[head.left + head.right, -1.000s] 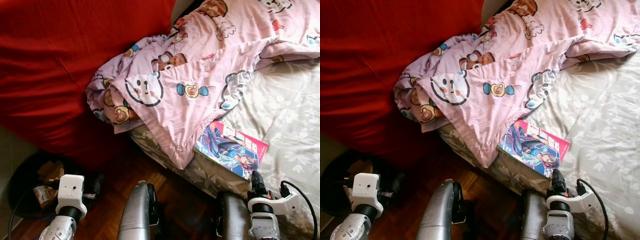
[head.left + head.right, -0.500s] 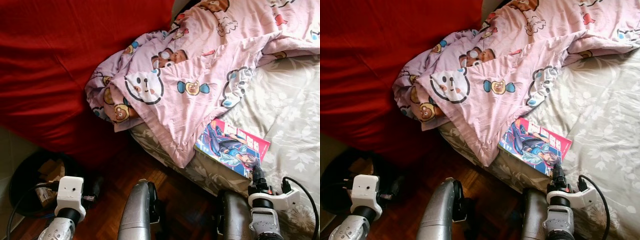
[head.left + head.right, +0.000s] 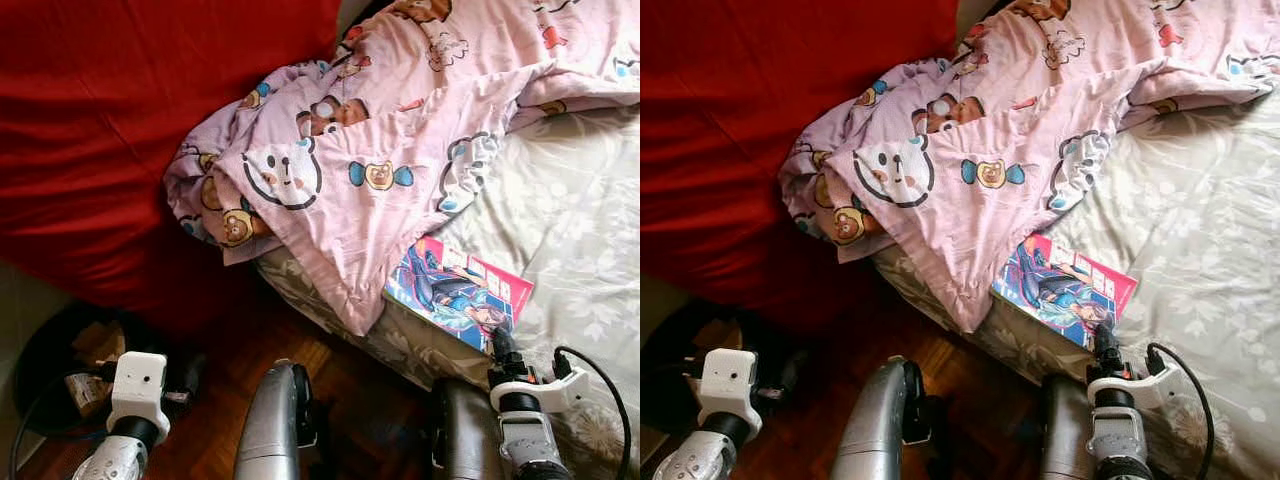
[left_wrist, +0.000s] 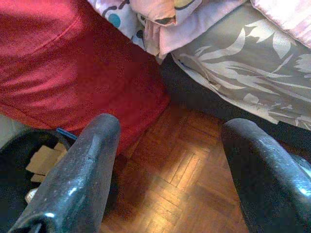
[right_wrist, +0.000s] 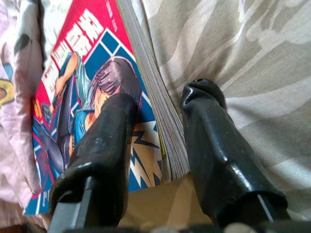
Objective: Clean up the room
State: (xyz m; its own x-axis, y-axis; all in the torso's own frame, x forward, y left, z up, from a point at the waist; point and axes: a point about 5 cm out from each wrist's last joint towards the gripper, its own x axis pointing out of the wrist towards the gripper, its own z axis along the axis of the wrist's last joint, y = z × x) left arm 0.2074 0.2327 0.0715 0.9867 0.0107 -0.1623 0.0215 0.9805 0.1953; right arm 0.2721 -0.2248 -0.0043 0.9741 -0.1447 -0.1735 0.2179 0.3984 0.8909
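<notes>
At the bed edge [image 3: 330, 320], right gripper [image 5: 160, 104] parted astride comic book [image 5: 73, 97] corner.

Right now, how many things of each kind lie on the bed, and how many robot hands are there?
Comic book: 1
Pink cartoon blanket: 1
Robot hands: 2, the left hand over the wooden floor, the right hand at the comic book's edge
Total: 4
</notes>
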